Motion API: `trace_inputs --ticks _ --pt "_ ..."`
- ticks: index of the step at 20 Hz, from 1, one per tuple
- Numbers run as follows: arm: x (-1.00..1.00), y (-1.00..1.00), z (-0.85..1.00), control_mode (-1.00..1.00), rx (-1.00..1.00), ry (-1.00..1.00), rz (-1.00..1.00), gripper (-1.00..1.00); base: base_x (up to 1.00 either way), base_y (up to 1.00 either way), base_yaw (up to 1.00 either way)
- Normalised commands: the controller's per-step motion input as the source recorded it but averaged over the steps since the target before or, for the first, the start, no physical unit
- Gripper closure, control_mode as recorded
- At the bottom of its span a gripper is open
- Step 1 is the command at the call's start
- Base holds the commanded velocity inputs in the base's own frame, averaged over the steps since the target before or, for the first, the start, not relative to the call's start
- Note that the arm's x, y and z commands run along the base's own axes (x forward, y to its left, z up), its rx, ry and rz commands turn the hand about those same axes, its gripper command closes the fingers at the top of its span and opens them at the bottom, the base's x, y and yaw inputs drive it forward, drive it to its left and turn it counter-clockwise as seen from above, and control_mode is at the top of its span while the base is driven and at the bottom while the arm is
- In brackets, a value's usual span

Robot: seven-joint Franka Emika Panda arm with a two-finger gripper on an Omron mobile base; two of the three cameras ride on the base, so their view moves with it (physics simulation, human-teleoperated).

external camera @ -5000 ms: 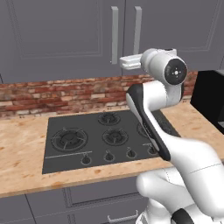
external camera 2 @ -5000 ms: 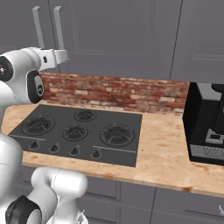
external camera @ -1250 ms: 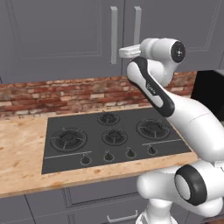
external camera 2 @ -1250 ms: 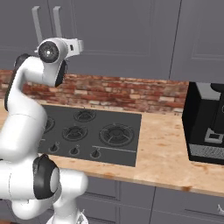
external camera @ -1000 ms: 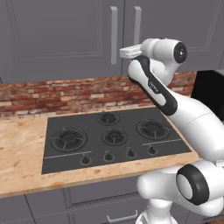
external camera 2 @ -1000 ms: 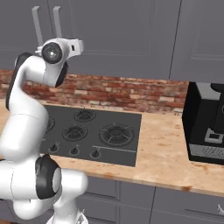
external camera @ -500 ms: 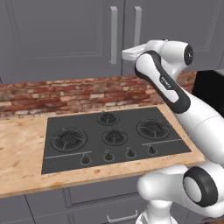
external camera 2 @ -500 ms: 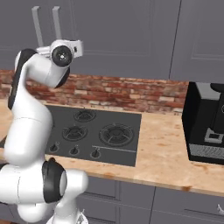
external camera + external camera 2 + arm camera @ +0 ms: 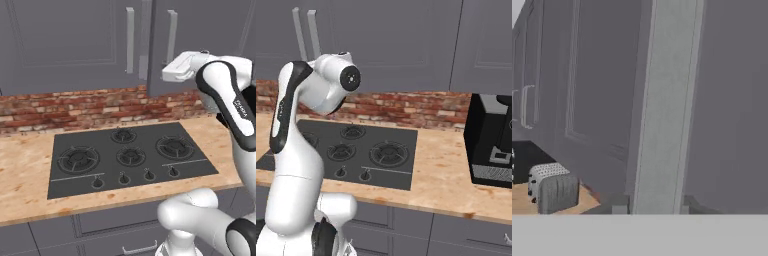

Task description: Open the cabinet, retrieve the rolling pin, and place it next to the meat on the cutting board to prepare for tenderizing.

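Cabinet (image 9: 200, 45) — grey wall unit above the hob; the door on the right stands slightly ajar, its edge forward of the neighbouring door. Interior hidden; nothing inside can be made out.

Handle (image 9: 664, 110) — long silver vertical bar, seen close in the hand view, running between the two dark fingertips (image 9: 619, 206) at the bottom edge.

Pincer (image 9: 172, 75) — clenched on the handle; the tips themselves are cut off behind the white hand in the left base view, and hidden by the arm's elbow in the right base view.

Hob (image 9: 130, 155) — black, four burners, set in the wooden desk (image 9: 25, 185).

Coffee machine (image 9: 491, 145) — black, at the right, partly cropped by the picture edge.

Toaster (image 9: 554, 187) — grey, on the desk far off, blurred.

Brick backsplash (image 9: 75, 107) — under the cabinets.
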Motion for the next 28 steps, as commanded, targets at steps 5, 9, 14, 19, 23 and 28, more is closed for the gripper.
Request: trace_inputs --ticks 5,9,14,19,23,28 --pt "-1.0 -0.35 0.0 -1.0 0.01 0.0 0.28 1.0 0.0 0.0 0.0" --pt "-1.0 -0.38 0.0 -1.0 0.01 -0.01 0.28 1.0 0.0 0.0 0.0" --pt "-1.0 -0.43 0.0 -1.0 0.01 -0.03 0.24 1.0 0.0 0.0 0.0" --pt "-1.0 -0.44 0.0 -1.0 0.01 -0.07 0.12 -1.0 0.0 0.0 0.0" --pt "-0.41 -0.07 -0.07 -1.0 0.0 0.02 -0.02 -1.0 0.0 0.0 0.0" --pt "0.0 -0.09 -0.03 -1.0 0.0 0.02 0.0 -1.0 0.0 0.0 0.0"
